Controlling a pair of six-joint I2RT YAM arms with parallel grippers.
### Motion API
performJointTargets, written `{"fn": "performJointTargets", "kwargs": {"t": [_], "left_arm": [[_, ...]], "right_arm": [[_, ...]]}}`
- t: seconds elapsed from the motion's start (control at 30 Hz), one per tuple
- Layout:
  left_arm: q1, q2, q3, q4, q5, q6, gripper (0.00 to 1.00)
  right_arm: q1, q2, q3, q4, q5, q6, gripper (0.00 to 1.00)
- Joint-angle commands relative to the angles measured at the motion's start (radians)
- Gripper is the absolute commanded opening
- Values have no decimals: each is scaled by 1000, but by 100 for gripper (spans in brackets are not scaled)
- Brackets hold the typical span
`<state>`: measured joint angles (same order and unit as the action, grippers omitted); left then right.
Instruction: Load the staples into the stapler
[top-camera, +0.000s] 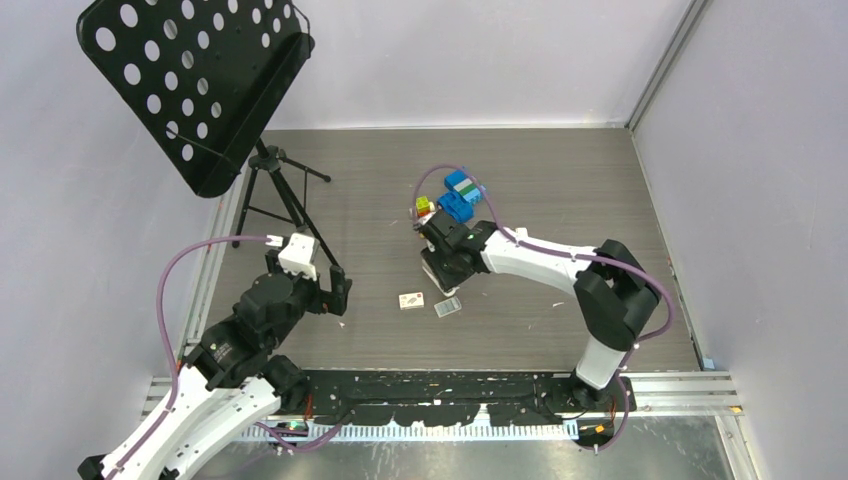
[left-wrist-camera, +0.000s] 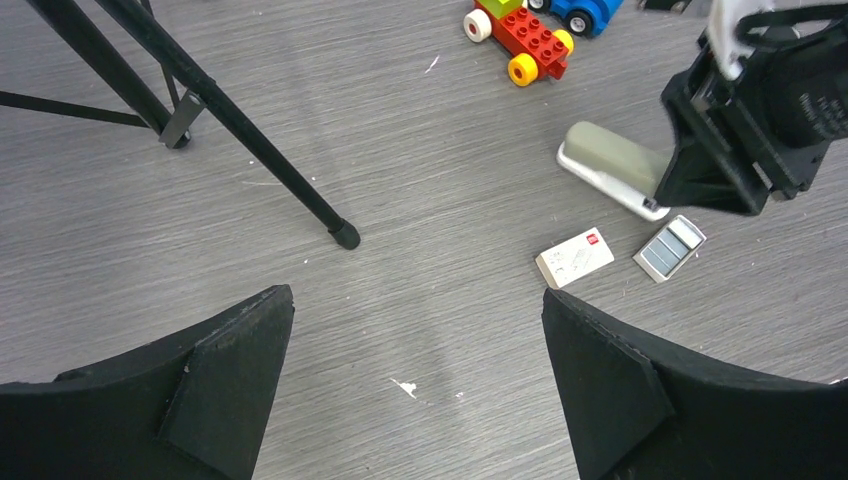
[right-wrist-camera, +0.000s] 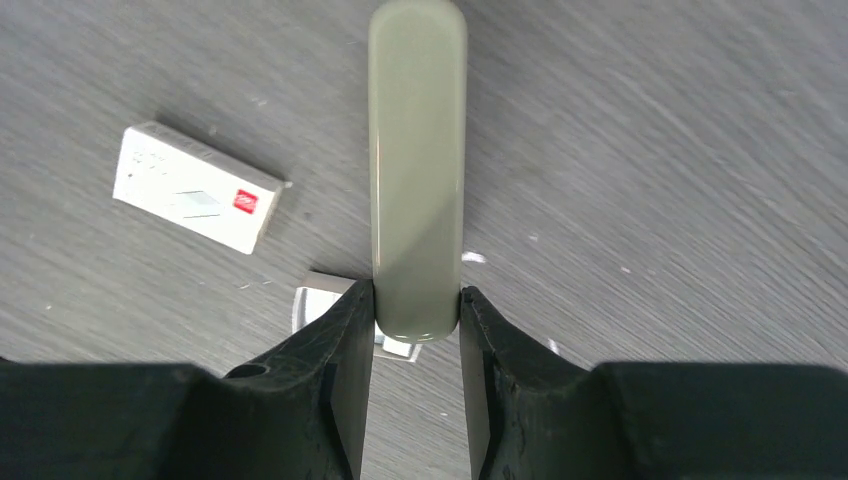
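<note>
The stapler (right-wrist-camera: 417, 150), white with a grey-beige top, points straight away from my right gripper (right-wrist-camera: 417, 295), which is shut on its near end, one finger on each side. In the left wrist view the stapler (left-wrist-camera: 610, 165) lies low on the table under that gripper (left-wrist-camera: 730, 150). The staples (left-wrist-camera: 670, 247), a flat silvery strip, lie just beside it and are partly hidden under my right fingers (right-wrist-camera: 320, 300). My left gripper (left-wrist-camera: 418, 300) hovers open over bare table well to the left, with nothing between its fingers. From above, the stapler (top-camera: 437, 280) is mostly covered by the right gripper (top-camera: 445, 262).
A small white box with a red mark (left-wrist-camera: 575, 257) lies next to the staples. Toy block vehicles (top-camera: 452, 198) stand behind the right gripper. A black music stand's tripod legs (left-wrist-camera: 345, 235) reach toward the left gripper. Walls close the far and right sides.
</note>
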<state>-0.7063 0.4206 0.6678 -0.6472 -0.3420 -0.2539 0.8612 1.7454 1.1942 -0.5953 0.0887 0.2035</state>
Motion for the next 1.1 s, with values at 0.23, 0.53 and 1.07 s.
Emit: {"fn": "performJointTargets", "kwargs": {"t": [0.23,0.53,1.07], "left_arm": [[24,6,-2,39,36,1,97],[35,9,-5,42,38,2,97],[93,-3,-7,50,46,13,97]], "right_arm": [[-232,-191,-101,6,176,70,5],[-390,-194,-175,116,208,127,4],[-426,-236,-163,191,147,149,51]]}}
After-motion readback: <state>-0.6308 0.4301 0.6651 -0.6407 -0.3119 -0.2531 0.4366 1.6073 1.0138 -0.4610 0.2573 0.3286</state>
